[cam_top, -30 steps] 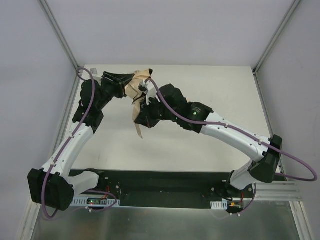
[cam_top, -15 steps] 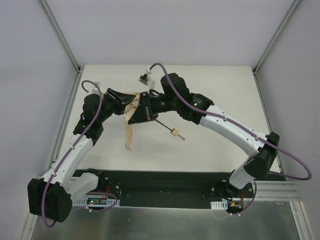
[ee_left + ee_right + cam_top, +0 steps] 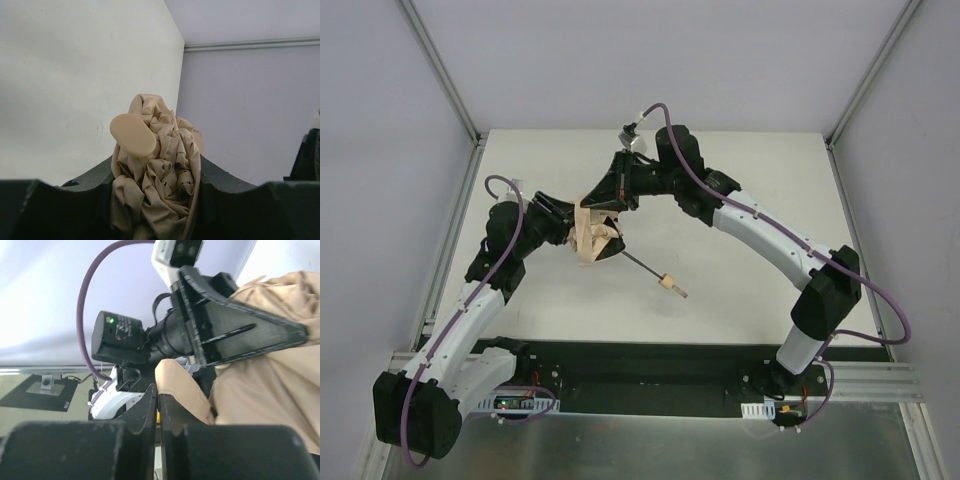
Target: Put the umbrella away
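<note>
The umbrella (image 3: 598, 238) is a crumpled tan bundle held above the table's left middle. Its thin dark shaft (image 3: 640, 265) slants toward the near right and ends in a pale knob handle (image 3: 666, 282). My left gripper (image 3: 582, 222) is shut on the bundle. In the left wrist view the fabric (image 3: 165, 170) fills the space between the jaws (image 3: 156, 165), with a pale oval cap (image 3: 132, 135) on top. My right gripper (image 3: 603, 195) sits just behind the bundle, shut (image 3: 159, 390). A tan strap (image 3: 182, 385) lies against its right finger; whether it is pinched I cannot tell.
The white table (image 3: 750, 200) is boxed in by grey walls with metal posts at the far corners (image 3: 478, 135). A black base plate (image 3: 640, 375) runs along the near edge. Purple cables (image 3: 505, 200) loop off both wrists.
The bundle and my left gripper have come nearer and slightly right. The strap that hung loose now lies around the bundle. My right gripper swung up behind it.
</note>
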Motion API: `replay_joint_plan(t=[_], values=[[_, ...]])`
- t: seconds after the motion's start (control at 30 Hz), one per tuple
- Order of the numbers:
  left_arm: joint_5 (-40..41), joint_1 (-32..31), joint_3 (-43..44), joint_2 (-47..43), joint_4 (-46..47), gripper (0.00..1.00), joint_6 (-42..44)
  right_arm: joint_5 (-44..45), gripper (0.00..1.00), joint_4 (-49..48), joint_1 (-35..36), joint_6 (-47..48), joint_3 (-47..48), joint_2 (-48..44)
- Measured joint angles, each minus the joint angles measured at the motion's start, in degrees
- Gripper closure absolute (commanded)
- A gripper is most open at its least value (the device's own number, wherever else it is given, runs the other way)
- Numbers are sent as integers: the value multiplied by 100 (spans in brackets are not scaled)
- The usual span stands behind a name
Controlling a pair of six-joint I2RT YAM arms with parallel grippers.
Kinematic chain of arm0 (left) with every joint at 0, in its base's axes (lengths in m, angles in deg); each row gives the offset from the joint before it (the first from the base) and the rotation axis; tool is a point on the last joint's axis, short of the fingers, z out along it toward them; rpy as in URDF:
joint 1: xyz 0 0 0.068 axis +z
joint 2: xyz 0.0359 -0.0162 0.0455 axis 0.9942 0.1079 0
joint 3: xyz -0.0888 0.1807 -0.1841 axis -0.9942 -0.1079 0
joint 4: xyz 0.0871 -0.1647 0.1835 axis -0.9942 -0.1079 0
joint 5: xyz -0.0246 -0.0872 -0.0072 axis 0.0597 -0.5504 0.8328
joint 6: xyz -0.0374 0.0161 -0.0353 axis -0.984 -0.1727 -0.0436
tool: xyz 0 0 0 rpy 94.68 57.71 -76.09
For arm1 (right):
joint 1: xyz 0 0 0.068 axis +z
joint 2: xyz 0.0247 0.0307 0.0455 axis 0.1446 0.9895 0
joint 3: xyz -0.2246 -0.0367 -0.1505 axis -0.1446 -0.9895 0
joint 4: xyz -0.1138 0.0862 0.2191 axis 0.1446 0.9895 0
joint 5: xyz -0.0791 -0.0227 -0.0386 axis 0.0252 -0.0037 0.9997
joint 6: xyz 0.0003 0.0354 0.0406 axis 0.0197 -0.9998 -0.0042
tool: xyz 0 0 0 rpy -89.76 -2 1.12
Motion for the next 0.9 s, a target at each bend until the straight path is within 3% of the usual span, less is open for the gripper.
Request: replay_joint_plan(t=[0.7, 0.9], values=[[-20, 0, -111, -72, -81, 100, 133, 83, 93, -719, -234, -501, -654, -68], [-184, 0, -111, -70, -146, 100, 170, 81, 87, -708, -361, -446, -654, -68]])
